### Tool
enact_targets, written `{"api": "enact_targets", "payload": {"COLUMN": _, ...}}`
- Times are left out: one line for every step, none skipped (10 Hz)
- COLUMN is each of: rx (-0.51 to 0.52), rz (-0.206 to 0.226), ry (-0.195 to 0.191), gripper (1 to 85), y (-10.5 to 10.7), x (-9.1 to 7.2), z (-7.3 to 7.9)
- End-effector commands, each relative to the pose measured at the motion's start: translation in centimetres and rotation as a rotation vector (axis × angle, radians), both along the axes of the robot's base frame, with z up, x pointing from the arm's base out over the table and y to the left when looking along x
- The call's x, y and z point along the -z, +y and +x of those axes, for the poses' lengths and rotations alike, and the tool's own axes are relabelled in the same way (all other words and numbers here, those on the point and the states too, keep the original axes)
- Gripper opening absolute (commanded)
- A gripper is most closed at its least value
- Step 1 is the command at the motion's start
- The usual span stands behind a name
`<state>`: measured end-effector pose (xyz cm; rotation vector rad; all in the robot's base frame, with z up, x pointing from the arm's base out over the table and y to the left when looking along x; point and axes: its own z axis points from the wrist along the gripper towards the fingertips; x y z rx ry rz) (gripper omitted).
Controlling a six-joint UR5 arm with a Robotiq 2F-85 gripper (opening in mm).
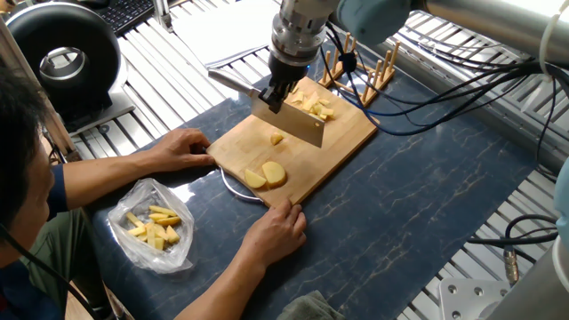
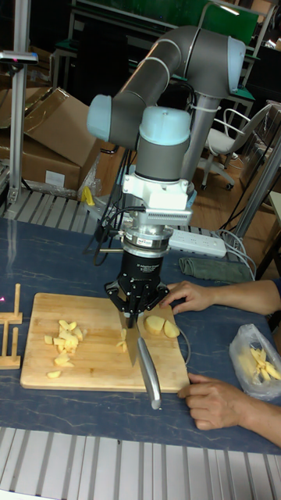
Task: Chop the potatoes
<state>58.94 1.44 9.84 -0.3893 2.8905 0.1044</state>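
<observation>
Tool [image 1: 277, 94] grips knife [image 1: 286, 122] (blade edge down) above potatoes [image 1: 266, 174] lying lengthwise along board [image 1: 338, 147].

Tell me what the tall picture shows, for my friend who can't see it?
A robot's gripper holds a cleaver over a wooden cutting board with potato pieces. A person's hands steady the board.

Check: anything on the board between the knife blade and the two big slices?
One small potato piece lies between blade and slices; otherwise bare board, in the fixed view.
</observation>
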Motion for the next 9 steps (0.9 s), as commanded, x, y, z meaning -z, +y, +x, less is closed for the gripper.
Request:
{"api": "enact_targets", "payload": {"rx": -0.045, "rz": 0.017, "ry": 0.007, "gripper": 1.0, "y": -1.3, "x": -1.1, "z": -0.1}}
{"api": "enact_targets", "payload": {"rx": -0.059, "rz": -0.004, "ry": 0.014, "gripper": 1.0, "y": -2.0, "x": -1.6, "z": 0.0}}
{"api": "enact_targets", "payload": {"rx": -0.037, "rz": 0.007, "ry": 0.026, "gripper": 1.0, "y": -1.4, "x": -1.7, "z": -0.2}}
{"api": "enact_targets", "payload": {"rx": 0.005, "rz": 0.023, "ry": 0.028, "gripper": 1.0, "y": -0.2, "x": -1.6, "z": -0.4}}
{"api": "enact_targets", "payload": {"rx": 0.019, "rz": 0.023, "ry": 0.031, "gripper": 1.0, "y": 0.2, "x": -1.5, "z": -0.5}}
{"api": "enact_targets", "payload": {"rx": 0.033, "rz": 0.029, "ry": 0.020, "gripper": 1.0, "y": 0.8, "x": -1.2, "z": -0.4}}
{"api": "enact_targets", "payload": {"rx": 0.038, "rz": 0.030, "ry": 0.008, "gripper": 1.0, "y": 1.0, "x": -0.7, "z": 0.0}}
{"api": "enact_targets", "payload": {"rx": 0.041, "rz": 0.029, "ry": -0.004, "gripper": 1.0, "y": 1.1, "x": -0.2, "z": 0.4}}
{"api": "enact_targets", "payload": {"rx": 0.042, "rz": 0.026, "ry": -0.010, "gripper": 1.0, "y": 1.2, "x": 0.3, "z": 0.6}}
